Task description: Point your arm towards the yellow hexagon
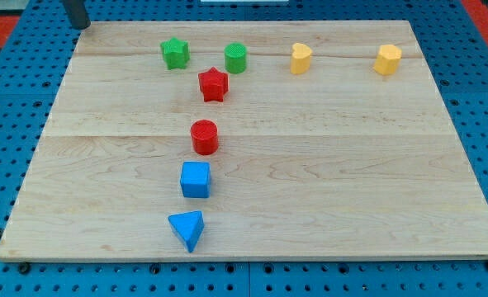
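The yellow hexagon point(387, 59) stands near the top right corner of the wooden board point(326, 165). A second yellow block point(301, 58), heart-like in shape, stands to its left. My tip point(80, 25) is at the view's top left, just off the board's top left corner. It is far to the left of the yellow hexagon and touches no block. The nearest block to my tip is the green star point(175, 53).
A green cylinder point(236, 57) stands right of the green star. A red star point(214, 84), a red cylinder point(204, 137), a blue cube point(196, 180) and a blue triangle point(187, 228) run down the board's middle left. Blue pegboard point(12, 99) surrounds the board.
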